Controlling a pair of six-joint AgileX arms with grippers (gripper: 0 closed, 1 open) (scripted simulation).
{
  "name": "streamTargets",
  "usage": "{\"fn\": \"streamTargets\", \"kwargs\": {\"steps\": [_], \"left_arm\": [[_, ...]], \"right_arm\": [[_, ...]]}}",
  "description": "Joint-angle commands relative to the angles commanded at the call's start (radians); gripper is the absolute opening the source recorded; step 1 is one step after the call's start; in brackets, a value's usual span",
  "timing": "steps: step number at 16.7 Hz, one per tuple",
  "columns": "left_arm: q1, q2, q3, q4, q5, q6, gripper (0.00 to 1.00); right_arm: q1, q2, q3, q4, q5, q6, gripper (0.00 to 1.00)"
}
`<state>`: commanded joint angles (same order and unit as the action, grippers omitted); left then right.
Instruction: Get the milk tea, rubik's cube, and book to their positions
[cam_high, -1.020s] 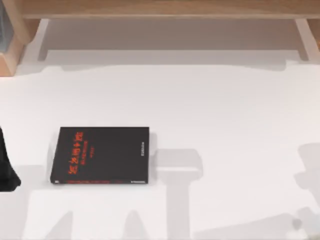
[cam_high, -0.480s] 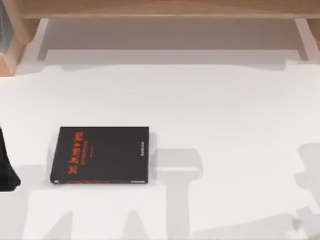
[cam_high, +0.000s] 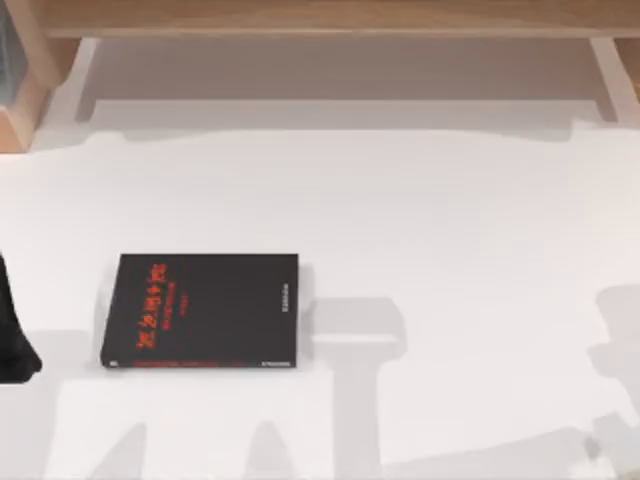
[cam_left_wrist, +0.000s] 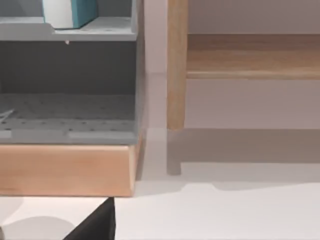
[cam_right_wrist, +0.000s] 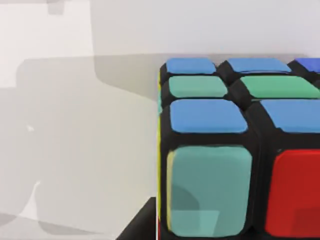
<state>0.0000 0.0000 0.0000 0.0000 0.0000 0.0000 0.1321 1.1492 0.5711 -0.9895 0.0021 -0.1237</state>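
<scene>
Rubik's cube sits close before the right wrist camera, lower right of that frame, on white table; blue, green, teal, red stickers, black edges. Whether the right jaws grip it: cannot tell. Milk tea carton, white and teal, rests on grey shelf, upper left in left wrist view. Black book with red lettering lies flat, lower left in top view. Left arm at left edge; jaw state cannot tell.

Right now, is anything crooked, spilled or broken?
Nothing stands out. The black book lies flat and square on the white table, the white and teal milk tea carton stands on the grey shelf, and the rubik's cube looks whole. No spills or damage show.
</scene>
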Motion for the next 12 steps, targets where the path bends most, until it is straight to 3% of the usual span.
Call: {"fn": "streamTargets", "kwargs": {"steps": [6, 12], "left_arm": [[0.000, 0.000, 0.000, 0.000, 0.000, 0.000, 1.00], [0.000, 0.000, 0.000, 0.000, 0.000, 0.000, 1.00]], "right_arm": [[-0.003, -0.037, 0.087, -0.124, 0.000, -0.001, 0.00], [0.019, -0.002, 0.119, -0.091, 0.025, 0.004, 0.00]]}}
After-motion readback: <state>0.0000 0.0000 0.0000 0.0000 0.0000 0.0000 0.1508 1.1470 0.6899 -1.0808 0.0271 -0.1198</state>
